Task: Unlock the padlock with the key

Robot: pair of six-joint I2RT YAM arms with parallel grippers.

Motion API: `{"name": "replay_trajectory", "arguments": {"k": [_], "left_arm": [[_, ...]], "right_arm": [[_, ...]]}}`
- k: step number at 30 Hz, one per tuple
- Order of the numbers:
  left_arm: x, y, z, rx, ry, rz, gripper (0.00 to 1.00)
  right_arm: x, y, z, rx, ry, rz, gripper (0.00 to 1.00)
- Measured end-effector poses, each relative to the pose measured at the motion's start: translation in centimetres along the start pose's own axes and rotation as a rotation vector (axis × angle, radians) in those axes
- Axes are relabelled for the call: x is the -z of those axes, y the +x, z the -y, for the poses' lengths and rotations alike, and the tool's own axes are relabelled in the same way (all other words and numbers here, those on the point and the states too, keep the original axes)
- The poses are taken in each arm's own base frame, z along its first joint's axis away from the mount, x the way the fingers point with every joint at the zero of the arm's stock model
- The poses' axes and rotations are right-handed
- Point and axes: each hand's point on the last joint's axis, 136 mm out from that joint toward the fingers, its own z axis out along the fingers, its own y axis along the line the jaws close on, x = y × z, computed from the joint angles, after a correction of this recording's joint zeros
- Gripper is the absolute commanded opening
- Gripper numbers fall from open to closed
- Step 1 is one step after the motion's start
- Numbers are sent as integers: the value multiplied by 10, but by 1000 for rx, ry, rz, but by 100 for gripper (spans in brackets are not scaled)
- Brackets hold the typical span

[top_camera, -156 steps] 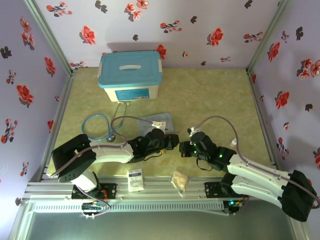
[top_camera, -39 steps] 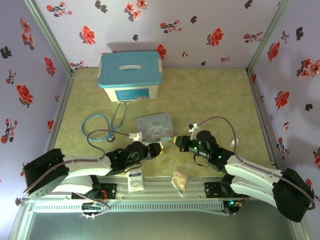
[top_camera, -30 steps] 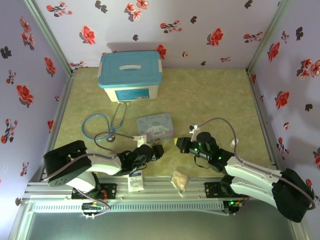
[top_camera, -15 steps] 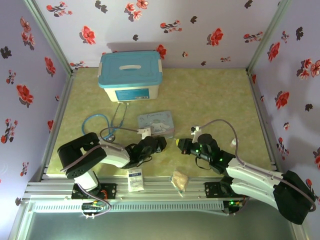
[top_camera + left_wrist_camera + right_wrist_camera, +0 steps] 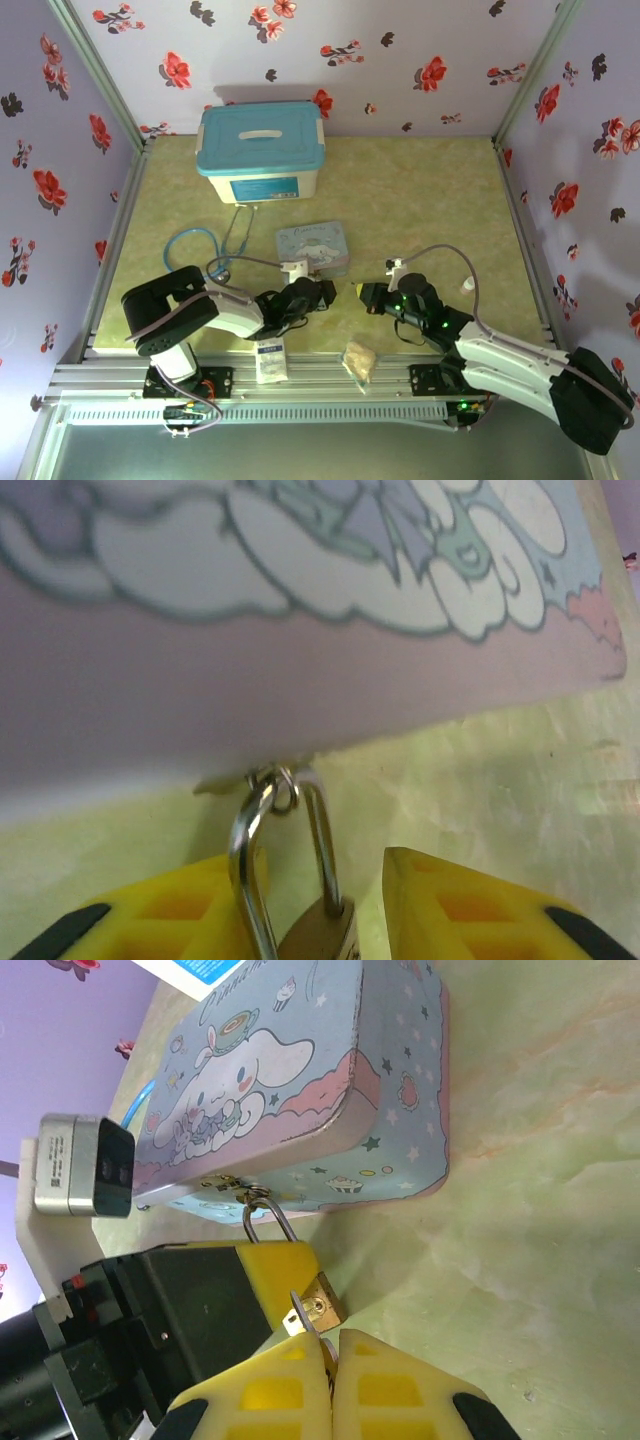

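Sadly, little writing can be read. The tin [image 5: 300, 1080] bears a white long-eared cartoon dog under a line of curly script too small to make out. The label on the front of the storage box [image 5: 261, 150] and the print on the white packet [image 5: 269, 360] are blurred.

Counted from above, there is one tin. One blue-lidded box stands at 11 o'clock from it and one stethoscope [image 5: 195, 255] lies at 9 o'clock. One packet and one tan wrapper [image 5: 359, 360] lie at 6 o'clock by the near edge of the table [image 5: 430, 190]. There are two arms.

Both arms lie low and reach inward, the left pointing to 3 o'clock and the right to 9 o'clock. Their grippers face each other across a small gap just at 6 o'clock of the tin.

One padlock [image 5: 318, 1307] hangs by its shackle from the tin's front clasp. It sits between the spread fingers of the left gripper [image 5: 318, 865], with the shackle against one finger [image 5: 150, 910] and a gap to the other. The right gripper [image 5: 330, 1342] has its fingers pressed together on a sliver of metal, the key [image 5: 298, 1318], at the padlock's keyhole end.
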Motion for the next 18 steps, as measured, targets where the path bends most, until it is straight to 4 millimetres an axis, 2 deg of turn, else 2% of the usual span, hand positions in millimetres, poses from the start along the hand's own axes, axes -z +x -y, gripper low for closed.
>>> {"name": "replay_trajectory", "arguments": {"k": [4,8,13,18], "left_arm": [[1,4,1,0,3,-7,32],[1,6,-1,-4,-8,-16,24],[0,7,-1,11,-10,0,23],[-1,6,2,47,11,21,13]], "right_arm": [[0,1,2,-1,7,-1,0],[0,4,6,-2,17,-11,0],[-3,8,10,-7,29,-23,0],[-6,10,12,-20,37,-30,0]]}}
